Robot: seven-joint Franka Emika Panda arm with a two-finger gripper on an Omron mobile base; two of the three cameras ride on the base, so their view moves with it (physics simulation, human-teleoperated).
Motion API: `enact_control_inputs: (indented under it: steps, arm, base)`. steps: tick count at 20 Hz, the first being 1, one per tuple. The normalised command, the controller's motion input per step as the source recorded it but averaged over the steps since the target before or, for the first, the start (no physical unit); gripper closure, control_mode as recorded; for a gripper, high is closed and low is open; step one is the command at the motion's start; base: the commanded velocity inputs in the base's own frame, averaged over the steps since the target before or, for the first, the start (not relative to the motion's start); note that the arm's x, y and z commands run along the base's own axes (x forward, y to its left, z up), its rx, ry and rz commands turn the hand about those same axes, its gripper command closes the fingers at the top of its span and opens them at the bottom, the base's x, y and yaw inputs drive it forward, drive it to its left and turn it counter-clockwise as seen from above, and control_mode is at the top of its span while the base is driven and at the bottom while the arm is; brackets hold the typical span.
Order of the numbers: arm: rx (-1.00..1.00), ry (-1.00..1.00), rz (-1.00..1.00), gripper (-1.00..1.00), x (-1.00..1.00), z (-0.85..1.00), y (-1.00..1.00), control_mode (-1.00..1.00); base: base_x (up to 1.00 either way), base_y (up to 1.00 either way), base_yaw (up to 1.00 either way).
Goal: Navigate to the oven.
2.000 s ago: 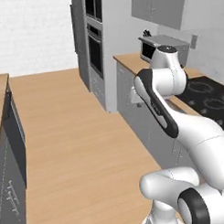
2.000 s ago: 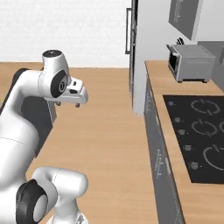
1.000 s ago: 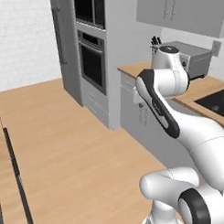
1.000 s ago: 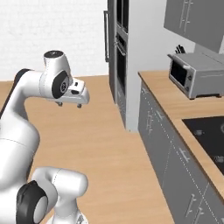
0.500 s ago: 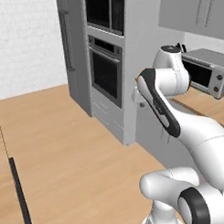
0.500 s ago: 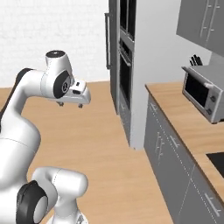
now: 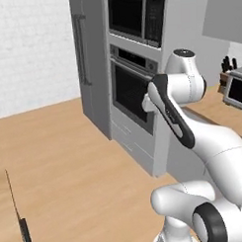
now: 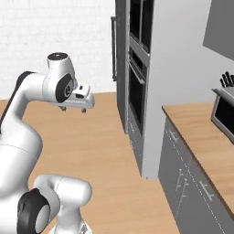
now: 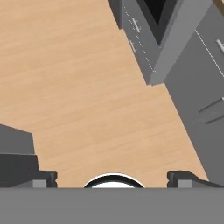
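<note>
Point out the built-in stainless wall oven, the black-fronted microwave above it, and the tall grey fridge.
Built-in stainless wall oven (image 7: pixel 129 93): left base view, dark door glass.
Black-fronted microwave (image 7: pixel 126 14): left base view, door window.
Tall grey fridge (image 7: pixel 94 69): left base view, door panel.

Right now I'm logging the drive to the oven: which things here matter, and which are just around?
Job: stainless wall oven with dark glass door and silver bar handle.
Just around: black-fronted microwave above it; silver countertop toaster oven; tall grey fridge.

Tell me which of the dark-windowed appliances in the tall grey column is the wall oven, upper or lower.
The lower one: the oven has a horizontal silver bar handle above its wide dark window. The microwave above it has a panel strip beside its window.
</note>
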Motion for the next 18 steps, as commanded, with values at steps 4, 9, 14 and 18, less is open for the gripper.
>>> enact_control_inputs:
  steps: [4,9,14,18]
  arm:
    - [0.0,0.0,0.0,-1.0,0.0,0.0,0.0,1.0]
    - [0.0,0.0,0.0,-1.0,0.0,0.0,0.0,1.0]
    - [0.0,0.0,0.0,-1.0,0.0,0.0,0.0,1.0]
    - [0.0,0.0,0.0,-1.0,0.0,0.0,0.0,1.0]
  base:
    - [1.0,0.01,-0.14]
    - [1.0,0.24,-0.27]
    - [1.0,0.26,-0.32]
    - [1.0,0.21,-0.37]
